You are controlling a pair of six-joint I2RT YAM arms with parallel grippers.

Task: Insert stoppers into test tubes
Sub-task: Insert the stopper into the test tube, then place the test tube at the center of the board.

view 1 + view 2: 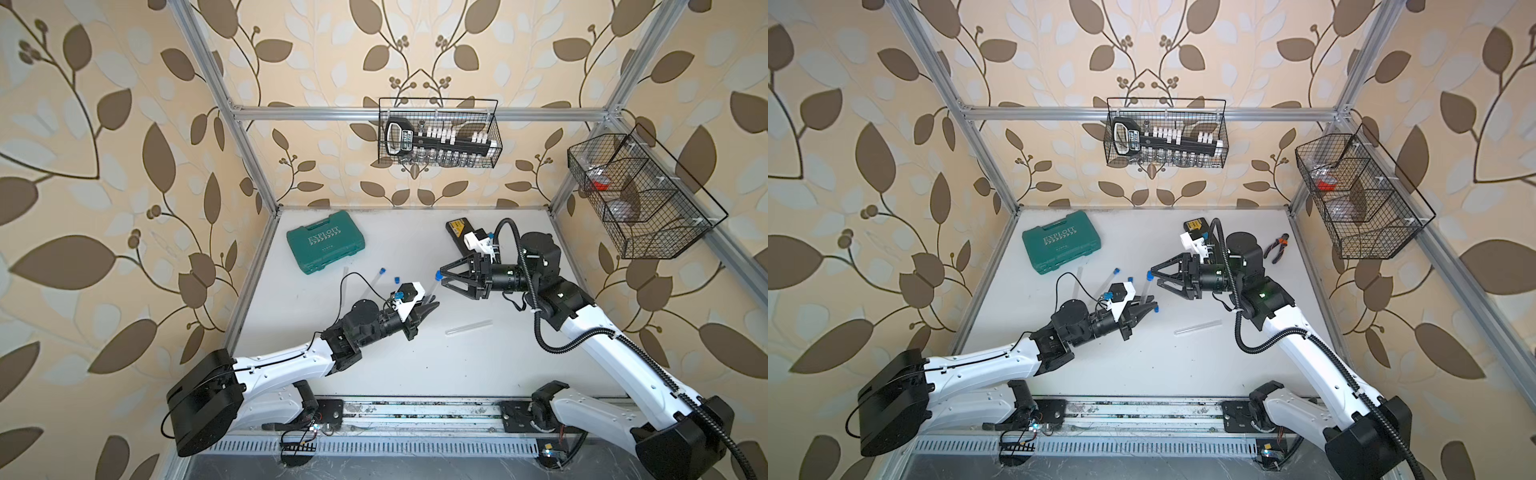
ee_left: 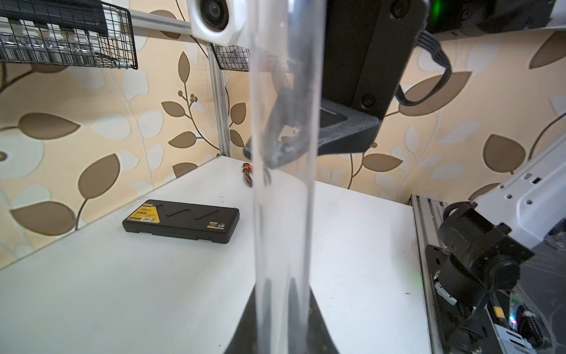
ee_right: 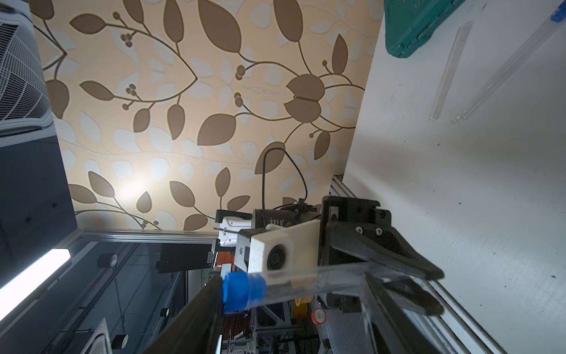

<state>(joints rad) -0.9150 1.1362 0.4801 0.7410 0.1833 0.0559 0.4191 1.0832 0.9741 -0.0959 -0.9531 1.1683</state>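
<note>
Step in hand: seating a stopper in what looks like tube no. 2. The left hand (image 1: 432,304) is clamped on a clear test tube (image 2: 284,184), holding it off the table (image 1: 415,365) w/ the mouth end up twd the right arm. A blue stopper (image 3: 242,292) sits in that mouth, part in, part standing proud. The right hand (image 1: 441,277) has its jaws apart at the tube's top end. One finger (image 3: 196,312) lies against the stopper's outer face, and nothing is pinched.

Next move, I'd say: press the plug along the tube's axis till snug while the left grip resists, then lay the tube down & fetch another. An off-axis push could cock the plug or slide the tube thru the grip.

Elsewhere, a capped tube (image 1: 375,280) lies flat nr the teal case (image 1: 326,243), w/ a loose stopper (image 1: 396,277) just beside it. A bare tube (image 1: 468,327) lies nearer the right arm. Approx half the job is left.

Materials: the tubes are smooth, glossy & see-thru, glass or plastic (can't tell). They're slim w/ rounded bottoms, so prob. slippery & prone to roll. The stoppers are matte blue, short stepped cylinders. The table is flat white, lightly scuffed.
</note>
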